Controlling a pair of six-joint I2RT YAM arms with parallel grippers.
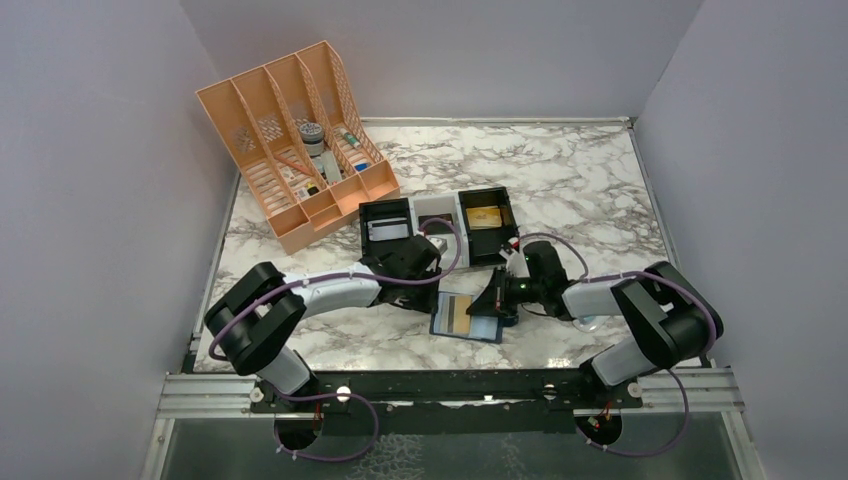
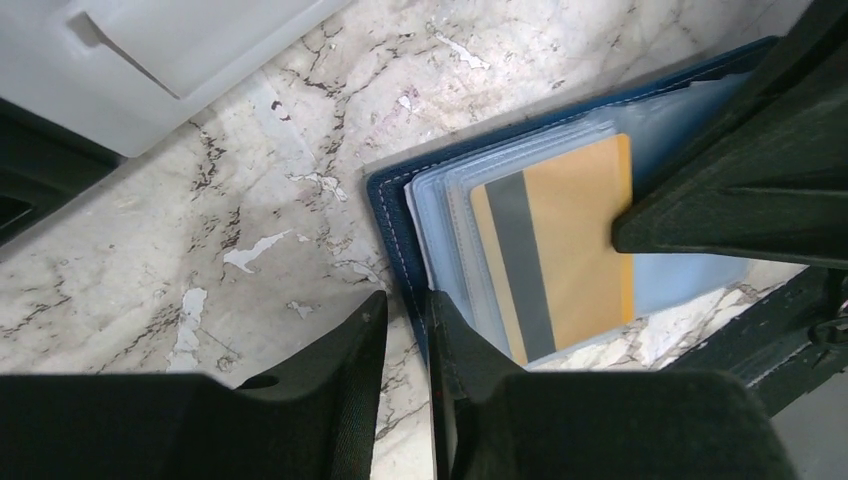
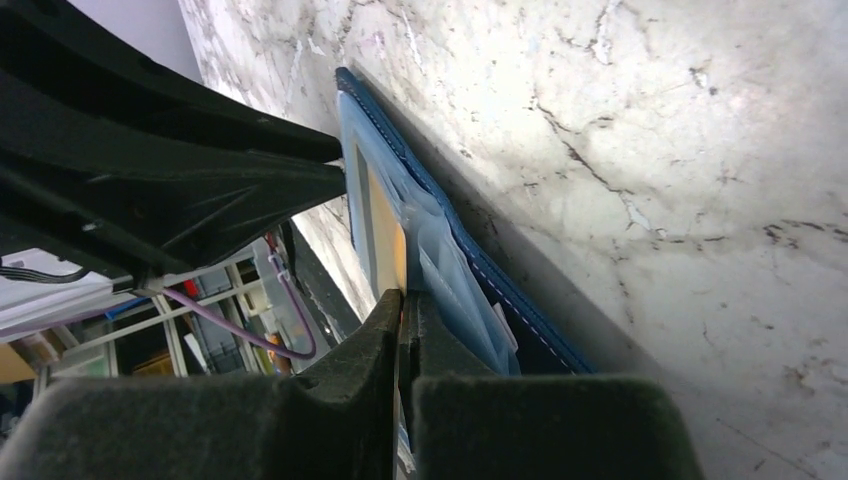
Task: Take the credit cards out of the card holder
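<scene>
The card holder lies open on the marble table, near centre. The left gripper has its jaws narrow, clamped on the holder's navy left edge. The right gripper pinches the gold-tan credit card in a clear sleeve. Beyond stand the box trays, and at far left the orange rack.

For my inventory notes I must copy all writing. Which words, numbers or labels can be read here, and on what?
None can be read.
The gold card shows only a grey stripe, no print.
Items in the orange rack: any labels are too small to read.
</scene>
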